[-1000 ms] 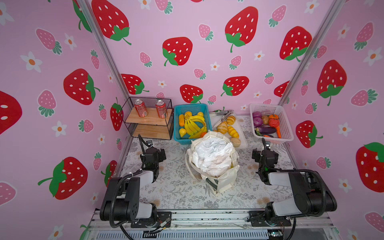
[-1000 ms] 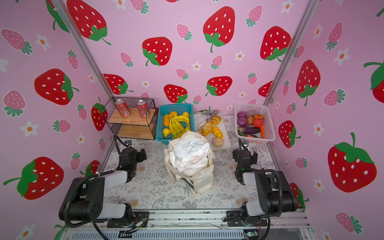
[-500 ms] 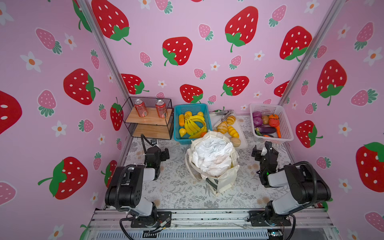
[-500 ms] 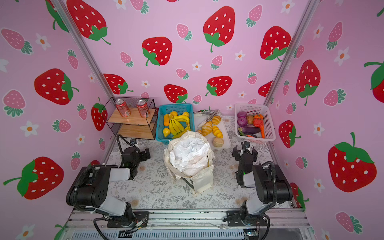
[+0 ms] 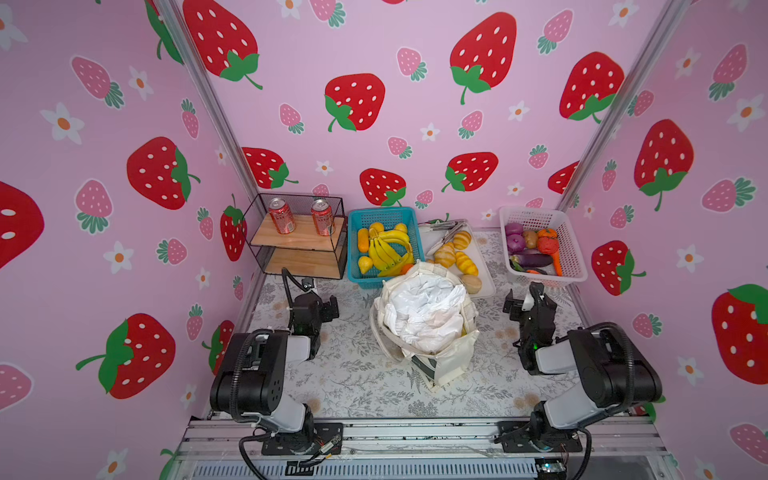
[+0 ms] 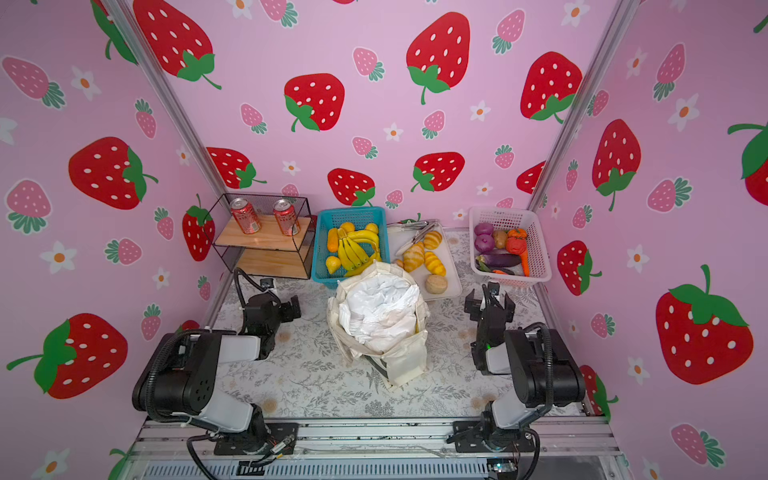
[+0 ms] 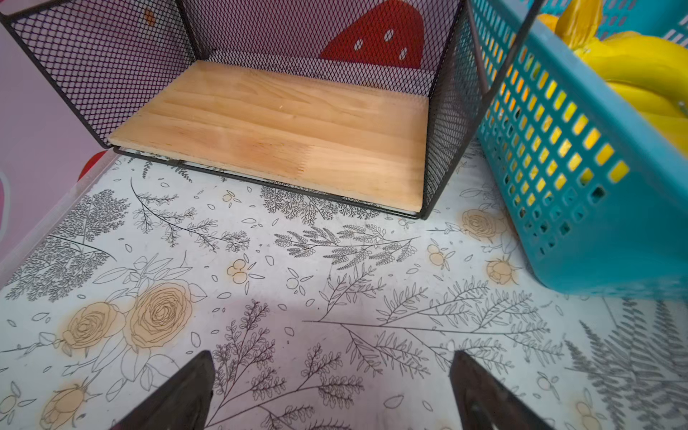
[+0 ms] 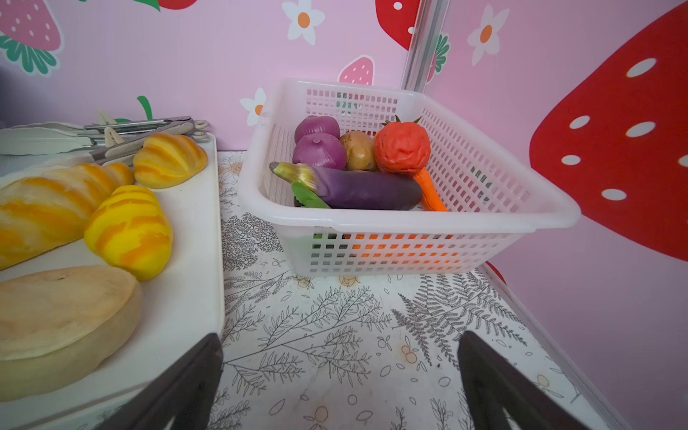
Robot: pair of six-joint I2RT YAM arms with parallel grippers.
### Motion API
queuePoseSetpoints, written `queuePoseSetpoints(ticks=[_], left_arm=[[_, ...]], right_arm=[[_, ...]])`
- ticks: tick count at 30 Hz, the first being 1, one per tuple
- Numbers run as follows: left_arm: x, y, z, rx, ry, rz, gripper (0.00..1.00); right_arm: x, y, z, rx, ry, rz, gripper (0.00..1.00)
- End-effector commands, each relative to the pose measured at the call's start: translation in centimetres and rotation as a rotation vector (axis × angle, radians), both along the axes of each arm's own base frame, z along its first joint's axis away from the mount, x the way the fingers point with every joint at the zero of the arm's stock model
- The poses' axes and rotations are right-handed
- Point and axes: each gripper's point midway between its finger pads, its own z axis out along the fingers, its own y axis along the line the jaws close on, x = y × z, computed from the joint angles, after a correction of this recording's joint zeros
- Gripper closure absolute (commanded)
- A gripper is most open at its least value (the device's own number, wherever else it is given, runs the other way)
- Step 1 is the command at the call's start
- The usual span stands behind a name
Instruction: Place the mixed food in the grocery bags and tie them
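The grocery bags stand mid-table in both top views: a cream canvas tote (image 5: 451, 361) (image 6: 409, 359) with a crumpled white plastic bag (image 5: 424, 311) (image 6: 380, 309) filling its mouth. Toy fruit, bananas (image 5: 388, 251) among it, lies in a blue basket (image 5: 357, 216) (image 7: 595, 231). Golden rolls (image 5: 446, 253) (image 8: 167, 160) rest on a white tray (image 8: 193, 260). My left gripper (image 5: 328, 305) (image 6: 291, 309) (image 7: 331, 357) is open and empty over the mat, left of the tote. My right gripper (image 5: 521, 301) (image 6: 490, 299) (image 8: 340, 338) is open and empty, right of the tote beside the tray.
A black wire shelf (image 5: 299, 249) (image 7: 283, 134) at the back left carries two red soda cans (image 5: 282, 216). A white basket (image 5: 573, 266) (image 8: 409, 223) at the back right holds onions, an eggplant and a carrot. Tongs (image 8: 141, 128) lie at the tray's far end.
Both arms have shifted at the elbows, and the grippers have turned a little but barely moved. Both stay open and empty.
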Motion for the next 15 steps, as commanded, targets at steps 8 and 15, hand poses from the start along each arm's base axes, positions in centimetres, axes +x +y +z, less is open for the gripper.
queuePoseSetpoints(ticks=[8,15], left_arm=[[1.4,-0.4,2.0,0.020,-0.064,-0.028,0.01],[1.5,-1.5,1.9,0.007,-0.057,-0.103,0.01]], right_arm=[[0.1,0.0,0.9,-0.001,-0.036,-0.002,0.00],[0.1,0.0,0.9,-0.002,-0.037,-0.002,0.00]])
